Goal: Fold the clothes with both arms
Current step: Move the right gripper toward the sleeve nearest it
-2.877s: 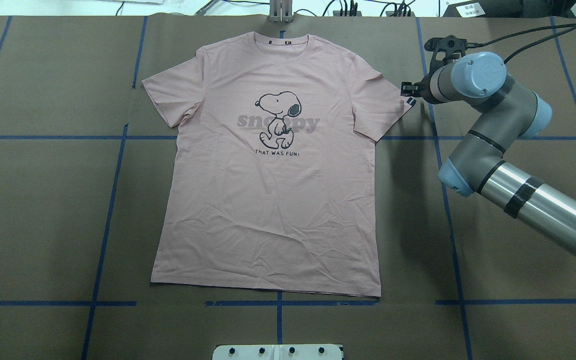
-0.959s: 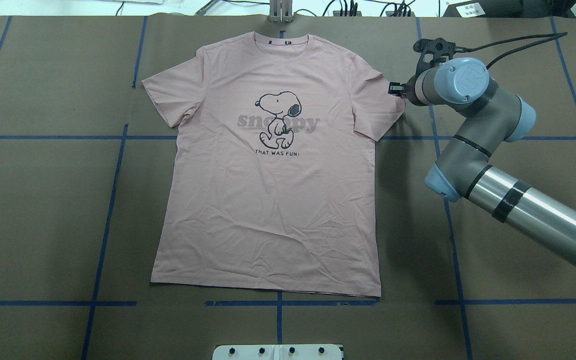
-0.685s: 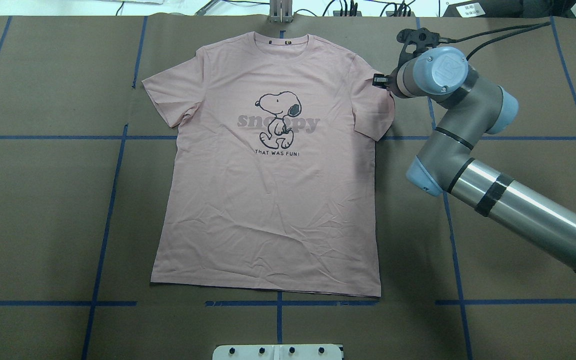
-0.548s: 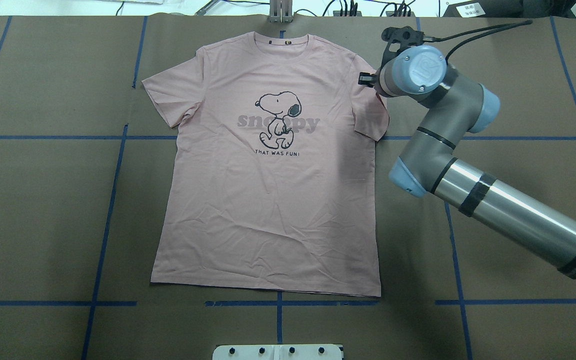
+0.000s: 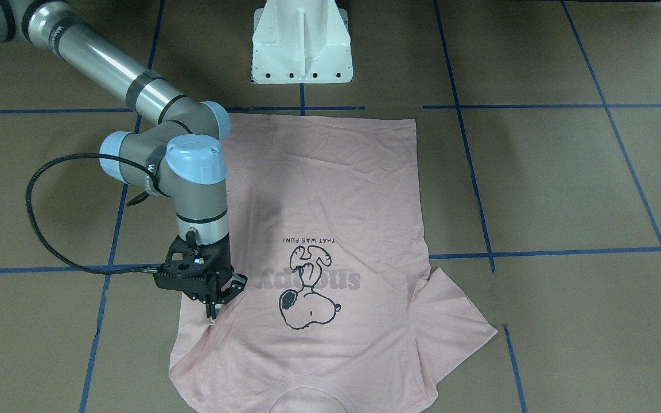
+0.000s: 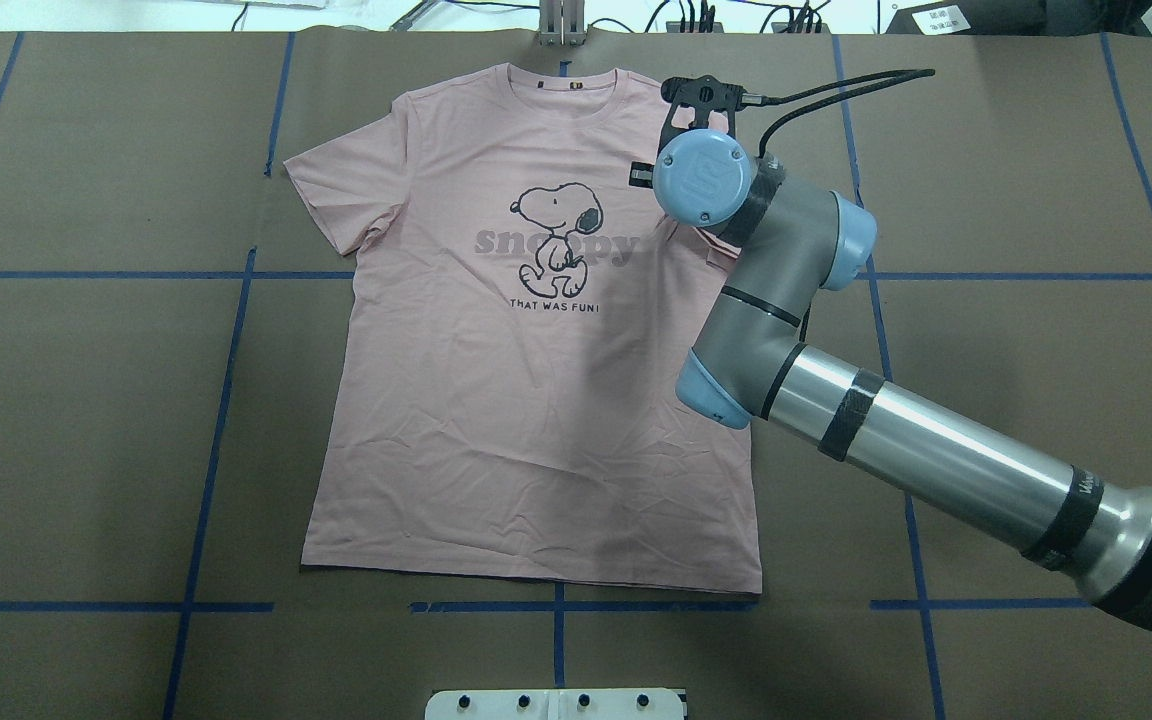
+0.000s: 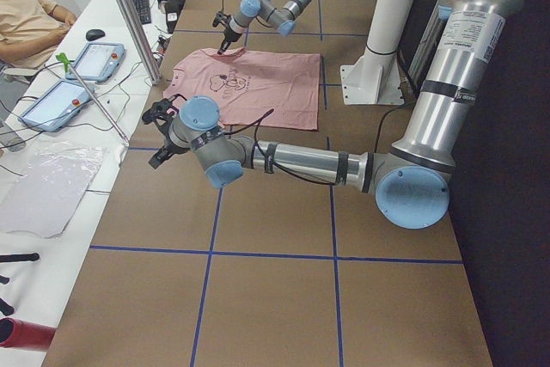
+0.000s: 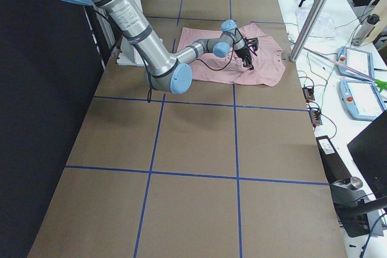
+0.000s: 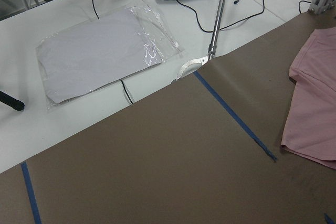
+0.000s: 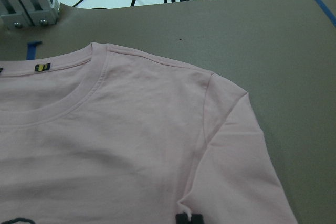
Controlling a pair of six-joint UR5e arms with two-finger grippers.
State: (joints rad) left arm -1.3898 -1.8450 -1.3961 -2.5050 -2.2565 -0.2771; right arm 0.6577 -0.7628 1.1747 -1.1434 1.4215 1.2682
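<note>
Sleeve [image 10: 239,177] on the move: we have drawn it, clamped in our right hand [image 5: 214,305], from the overhead frame's upper right inward over the T-shirt [image 6: 536,430], beginning the first fold.

Right arm [image 6: 936,455] silver tube, grey joints, light-blue caps, black bands, black cable [image 5: 28,201], black pincer [image 5: 214,310]

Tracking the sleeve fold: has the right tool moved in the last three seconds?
Yes. In the overhead view the right tool moved left, from beside the blue tape line to over the T-shirt.
</note>
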